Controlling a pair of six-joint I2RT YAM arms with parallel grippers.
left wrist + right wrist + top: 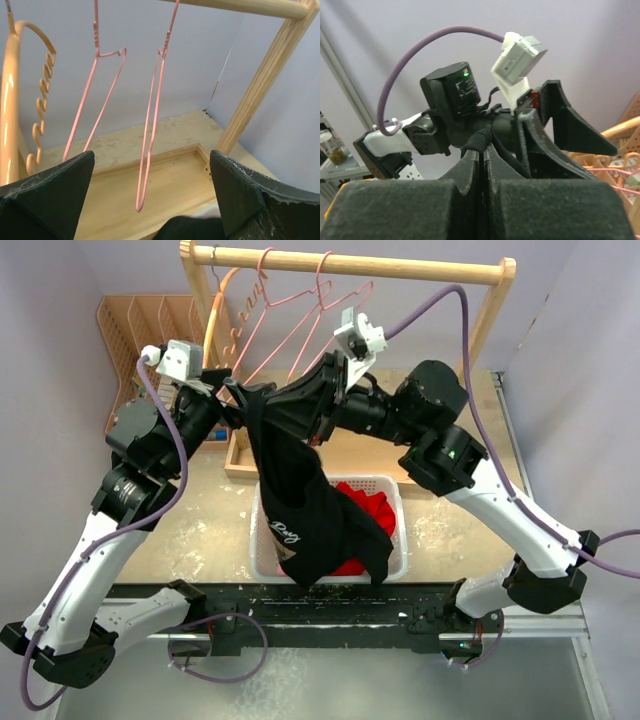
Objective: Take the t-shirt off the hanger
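The black cotton t-shirt [300, 500] is light, limp and stretchy. It will not carry a push, it sags from whatever point you hold, and it snags on wire, so take it by a thick, doubled part such as the collar or a shoulder seam, never a single layer. Right now it hangs in the air between your two arms and trails down over the white slotted plastic basket [398, 540], where a red cloth [365, 510] already lies. I cannot tell from these views whether a hanger is inside it. Your right pincer [481, 150] is pinched tight on a small bunch of the black fabric. Your left pincer [152, 152] stands wide, and in its wrist view the shirt shows only as a dark fold low between the fingers. The pale, scuffed worktop [200, 530] is flat and hard and gives a falling shirt nothing to catch on. Room is tight above, so keep the cloth away from the bare pink wire hangers [150, 125] and the orange plastic hanger [10, 100] that dangle from the round wooden rail [400, 268]. Walls close in on both sides.
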